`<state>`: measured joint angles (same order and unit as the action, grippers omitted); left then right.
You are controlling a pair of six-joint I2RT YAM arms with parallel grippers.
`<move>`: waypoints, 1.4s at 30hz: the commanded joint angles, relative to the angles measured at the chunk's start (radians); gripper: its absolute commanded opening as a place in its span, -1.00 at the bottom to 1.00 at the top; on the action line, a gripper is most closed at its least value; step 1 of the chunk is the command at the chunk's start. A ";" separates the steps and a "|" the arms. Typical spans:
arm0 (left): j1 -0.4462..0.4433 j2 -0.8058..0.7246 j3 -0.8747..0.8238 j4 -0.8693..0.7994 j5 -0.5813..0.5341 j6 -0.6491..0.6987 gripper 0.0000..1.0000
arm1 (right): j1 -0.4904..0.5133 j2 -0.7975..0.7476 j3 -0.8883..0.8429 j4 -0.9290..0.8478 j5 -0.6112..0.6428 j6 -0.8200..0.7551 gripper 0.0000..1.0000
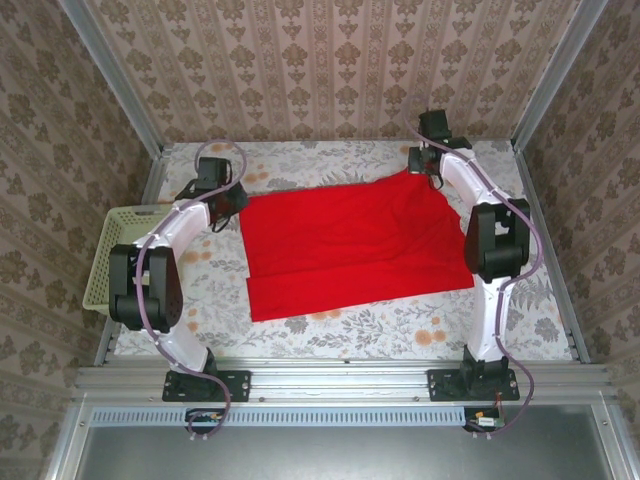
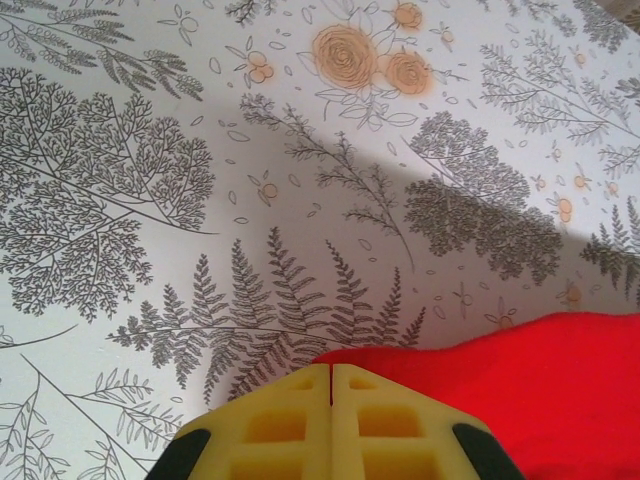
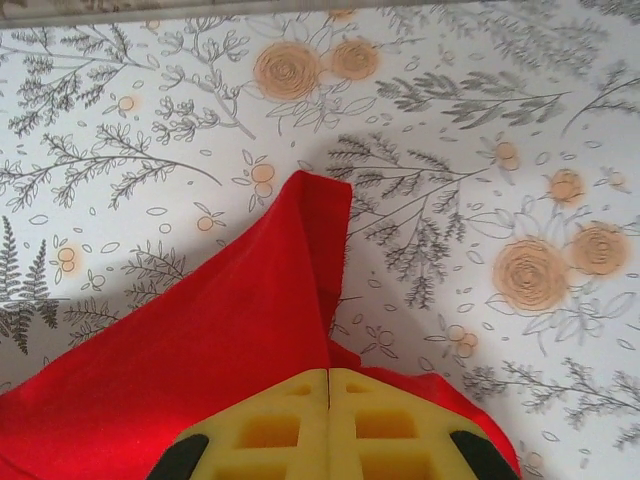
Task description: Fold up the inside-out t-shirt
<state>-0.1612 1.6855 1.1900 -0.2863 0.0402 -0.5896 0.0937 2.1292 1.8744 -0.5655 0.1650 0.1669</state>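
Note:
The inside-out t-shirt (image 1: 350,245) is a plain bright red cloth spread flat across the middle of the floral table. My left gripper (image 1: 232,200) sits at its far left corner. In the left wrist view its yellow fingers (image 2: 331,368) are shut, with the red edge (image 2: 560,390) running under the tips and a sliver of red between them. At the shirt's far right corner is my right gripper (image 1: 420,165). Its fingers (image 3: 329,372) are shut on the cloth (image 3: 220,350), which runs from them in a creased fold to a pointed corner (image 3: 320,195).
A pale yellow-green plastic basket (image 1: 105,255) stands at the table's left edge beside the left arm. Metal frame rails (image 1: 545,250) border the table, and patterned walls close it in. Bare floral table (image 1: 400,325) lies in front of the shirt.

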 commanded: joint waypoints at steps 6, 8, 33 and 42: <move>0.036 0.065 0.040 0.039 0.072 0.052 -1.00 | -0.013 0.078 0.099 -0.059 -0.041 -0.003 -1.00; 0.035 0.074 0.037 0.044 0.092 0.049 -1.00 | 0.005 0.052 0.046 -0.033 -0.053 -0.008 -1.00; 0.036 0.039 -0.095 -0.004 0.045 0.028 -1.00 | -0.071 0.076 0.046 -0.172 -0.114 0.142 -0.03; 0.035 0.133 0.010 -0.051 0.049 0.034 -1.00 | -0.064 -0.281 -0.463 -0.013 -0.197 0.305 0.18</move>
<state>-0.1291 1.7931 1.1591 -0.3092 0.1043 -0.5560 0.0227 1.9427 1.4830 -0.6235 0.0139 0.3759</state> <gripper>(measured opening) 0.056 0.587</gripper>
